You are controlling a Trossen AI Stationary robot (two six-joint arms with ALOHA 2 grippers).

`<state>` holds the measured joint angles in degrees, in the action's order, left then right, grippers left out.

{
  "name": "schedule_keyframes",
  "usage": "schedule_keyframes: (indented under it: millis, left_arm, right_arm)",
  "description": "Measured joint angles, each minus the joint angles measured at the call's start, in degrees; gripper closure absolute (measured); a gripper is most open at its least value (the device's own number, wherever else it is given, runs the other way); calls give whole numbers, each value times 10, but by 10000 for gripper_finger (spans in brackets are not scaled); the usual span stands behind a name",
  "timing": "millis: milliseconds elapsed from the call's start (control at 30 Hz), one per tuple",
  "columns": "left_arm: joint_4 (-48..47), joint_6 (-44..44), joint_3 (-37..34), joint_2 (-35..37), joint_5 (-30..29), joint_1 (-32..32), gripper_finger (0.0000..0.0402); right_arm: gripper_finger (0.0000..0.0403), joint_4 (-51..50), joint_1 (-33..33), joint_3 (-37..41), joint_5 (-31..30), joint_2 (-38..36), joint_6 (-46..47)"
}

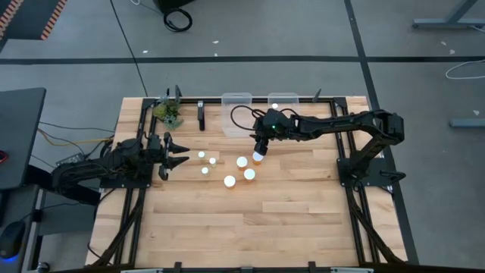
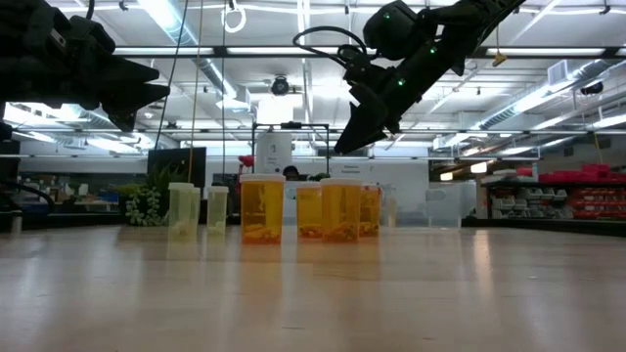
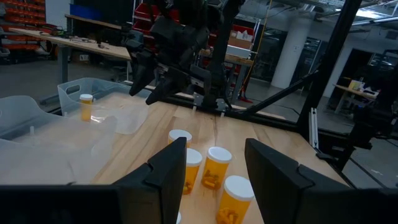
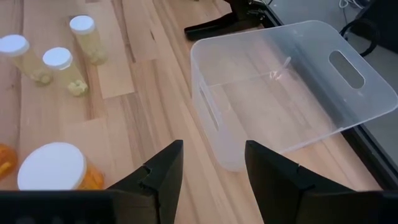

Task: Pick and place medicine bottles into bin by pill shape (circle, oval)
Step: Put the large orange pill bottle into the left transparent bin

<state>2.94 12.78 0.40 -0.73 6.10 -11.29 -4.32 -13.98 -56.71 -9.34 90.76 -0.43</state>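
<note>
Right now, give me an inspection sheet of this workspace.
Surface: wooden table, front half bare.
Job's things: seven white-capped medicine bottles standing mid-table; another bottle in the right of two clear bins at the far edge; the left bin holds nothing.
Clutter: small green plant and a dark upright piece near the far left edge.
Grippers: right gripper hovers above the bottles by the bins, fingers open, holding nothing; left gripper waits at the left side, fingers open.
Cables: black cable looping off the right arm; cables on the floor beyond the table.
Surroundings: workshop with shelves and benches.
</note>
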Motion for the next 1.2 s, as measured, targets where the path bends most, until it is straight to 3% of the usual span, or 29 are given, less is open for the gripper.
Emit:
schedule_keyframes:
  millis: [1200]
  left_arm:
    - [0, 0, 0, 0, 0, 0, 230]
  right_arm:
    - [223, 34, 18, 0, 2, 0, 7]
